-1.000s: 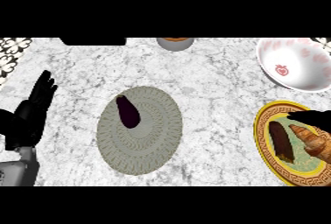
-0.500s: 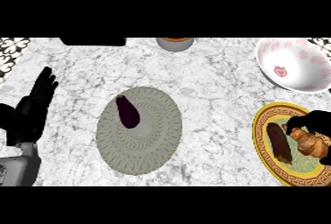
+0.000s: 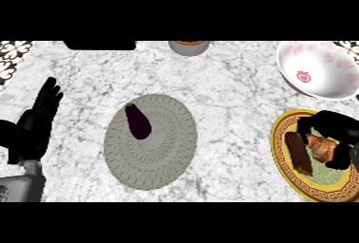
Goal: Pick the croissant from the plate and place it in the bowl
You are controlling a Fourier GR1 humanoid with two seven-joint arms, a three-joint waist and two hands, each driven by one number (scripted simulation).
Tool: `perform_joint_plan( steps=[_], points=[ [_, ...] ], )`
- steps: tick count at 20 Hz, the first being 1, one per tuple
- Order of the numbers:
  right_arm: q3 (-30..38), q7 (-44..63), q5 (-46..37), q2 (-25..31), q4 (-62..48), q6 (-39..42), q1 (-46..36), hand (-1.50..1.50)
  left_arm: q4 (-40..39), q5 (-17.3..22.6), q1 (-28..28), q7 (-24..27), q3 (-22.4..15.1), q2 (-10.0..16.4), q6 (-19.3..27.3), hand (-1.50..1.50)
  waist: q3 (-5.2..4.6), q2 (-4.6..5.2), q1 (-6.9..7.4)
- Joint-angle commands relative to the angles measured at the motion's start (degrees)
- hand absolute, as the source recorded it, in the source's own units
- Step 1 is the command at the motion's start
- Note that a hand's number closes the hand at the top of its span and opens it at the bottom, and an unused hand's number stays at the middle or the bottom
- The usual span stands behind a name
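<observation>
Fingers (image 3: 313,127) of the right hand (image 3: 342,129) are curled over the croissant (image 3: 323,148), with the thumb side showing black below it, so the pastry sits enclosed in the grasp with only its golden-brown middle visible. The croissant is over the right half of the gold-rimmed plate (image 3: 282,161); whether it has left the plate's surface cannot be told from this steep angle. Just beside it, toward the left, lies a dark brown oblong piece (image 3: 294,153), close enough that the fingers could catch it. To do this step well, I judge the hand should rise straight up until the croissant is clear of the plate's rim and its neighbour, and only then travel toward the top of the view, where the white bowl (image 3: 319,71) with red markings stands near the plate on the marble worktop (image 3: 231,95). Well apart, at the middle, a grey oval mat (image 3: 157,161) carries a dark aubergine (image 3: 138,122). The left hand (image 3: 33,128) rests open near the left edge.
</observation>
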State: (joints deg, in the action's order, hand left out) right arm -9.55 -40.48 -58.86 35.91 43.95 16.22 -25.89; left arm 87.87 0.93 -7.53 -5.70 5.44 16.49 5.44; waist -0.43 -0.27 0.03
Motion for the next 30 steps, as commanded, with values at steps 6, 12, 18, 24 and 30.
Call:
perform_joint_plan(
  steps=[6, 12, 18, 24, 30],
  points=[
    [0.9, 15.2, 0.0, -11.6, 15.9, -3.4, 0.8, 1.50, -1.3, 0.5, 0.1, 0.0, 1.8, 0.5, -0.9, 0.00, 0.39, 0.05, -0.43],
    [9.0, 16.6, 6.9, -6.7, 33.9, -1.8, 2.7, 1.50, 1.9, -0.7, 0.2, -3.3, 0.9, 0.0, 0.6, 0.00, 0.37, -0.56, -1.96],
    [20.6, 25.0, 17.6, -8.8, 43.6, 1.3, -1.7, 1.50, -1.6, -1.1, -0.6, -0.3, 1.3, -0.3, 0.2, 0.00, 0.32, -0.23, -2.11],
    [29.9, 33.3, 25.5, -4.0, 44.9, 10.1, -6.0, 1.50, -0.1, 1.1, -1.3, -2.2, 2.9, 1.8, -3.1, 0.00, 0.38, 0.13, -0.25],
    [29.4, 24.4, 23.8, -4.1, 27.0, 3.0, -9.2, 1.50, -0.8, -0.6, -1.5, -1.1, 1.9, -0.5, -2.4, 0.00, 0.44, 0.52, 0.57]
  ],
)
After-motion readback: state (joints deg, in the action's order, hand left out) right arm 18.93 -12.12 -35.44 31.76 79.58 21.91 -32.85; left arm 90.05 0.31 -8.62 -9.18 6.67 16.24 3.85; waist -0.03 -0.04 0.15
